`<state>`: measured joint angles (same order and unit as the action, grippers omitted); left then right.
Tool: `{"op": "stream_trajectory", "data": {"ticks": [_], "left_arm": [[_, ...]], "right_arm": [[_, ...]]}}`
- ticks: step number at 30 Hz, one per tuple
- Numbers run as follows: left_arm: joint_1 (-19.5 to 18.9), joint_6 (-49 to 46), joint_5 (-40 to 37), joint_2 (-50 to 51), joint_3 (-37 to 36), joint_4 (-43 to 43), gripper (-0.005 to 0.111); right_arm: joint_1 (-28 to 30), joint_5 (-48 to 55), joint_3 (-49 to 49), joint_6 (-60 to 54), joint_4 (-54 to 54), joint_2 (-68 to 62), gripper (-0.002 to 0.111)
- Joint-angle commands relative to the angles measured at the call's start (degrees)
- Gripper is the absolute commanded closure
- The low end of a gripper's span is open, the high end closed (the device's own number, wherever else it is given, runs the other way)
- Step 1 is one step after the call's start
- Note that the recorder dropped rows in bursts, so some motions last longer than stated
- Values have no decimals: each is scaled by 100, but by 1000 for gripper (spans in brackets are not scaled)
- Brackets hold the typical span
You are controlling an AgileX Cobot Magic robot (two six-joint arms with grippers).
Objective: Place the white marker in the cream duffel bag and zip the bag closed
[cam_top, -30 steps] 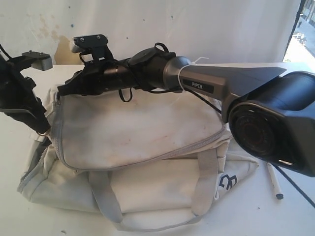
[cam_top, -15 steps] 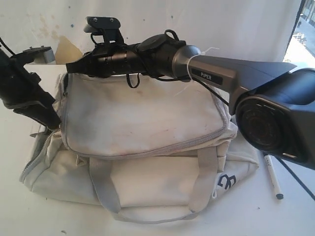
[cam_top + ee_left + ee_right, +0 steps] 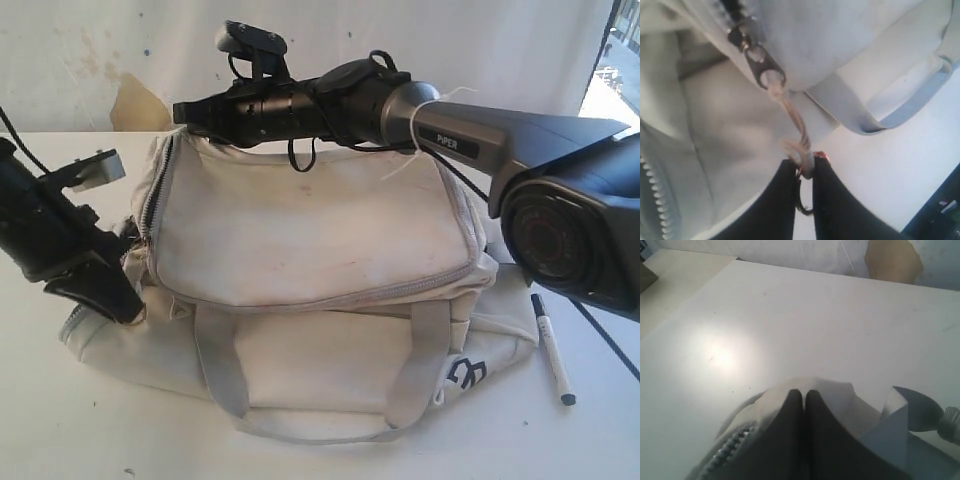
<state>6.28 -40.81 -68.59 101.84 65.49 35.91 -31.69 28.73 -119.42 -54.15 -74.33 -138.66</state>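
The cream duffel bag (image 3: 310,240) fills the middle of the table, its top panel pulled up. The white marker (image 3: 552,350) lies on the table to the right of the bag, outside it, dark cap at the far end. My right gripper (image 3: 185,110) reaches across to the bag's far left top corner and is shut on a fold of bag fabric (image 3: 835,395); its tips (image 3: 803,391) are pressed together. My left gripper (image 3: 128,308) at the bag's left end is shut on the zipper pull cord (image 3: 792,112), which runs taut from the slider (image 3: 765,70).
Grey webbing handles (image 3: 225,370) hang over the bag's front side. A white wall with a tan patch (image 3: 135,105) stands behind the table. The right arm's bulky base (image 3: 570,230) looms over the bag's right end, close above the marker.
The right gripper has moved right and upward, raising the bag's top panel. The left gripper has dropped lower beside the bag's left end, still on the pull. The bag has shifted right.
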Motion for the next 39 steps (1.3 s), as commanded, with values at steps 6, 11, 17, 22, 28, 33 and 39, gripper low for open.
{"op": "stream_trajectory", "data": {"ticks": [6,11,17,22,28,33,39], "left_arm": [[192,-434,-138,-59,-987,1000,107],[303,-795,-138,-59,-1245,1282,107],[303,-1513,-138,-59,-1233,2182,107],[303,-1421,-138,-59,-1233,2334,107],[303,-1380,-138,-59,-1233,2295,107],[303,-1296,-138,-59,-1233,2282,87],[303,-1296,-138,-59,-1233,2279,39]], "right_arm": [[152,-2,-53,218,303,11,108],[152,47,-53,218,304,11,108],[152,259,-53,260,331,11,108],[152,302,-53,235,346,11,108],[152,348,-53,235,346,11,108],[152,415,-53,131,346,11,106],[152,471,-53,41,346,24,69]]}}
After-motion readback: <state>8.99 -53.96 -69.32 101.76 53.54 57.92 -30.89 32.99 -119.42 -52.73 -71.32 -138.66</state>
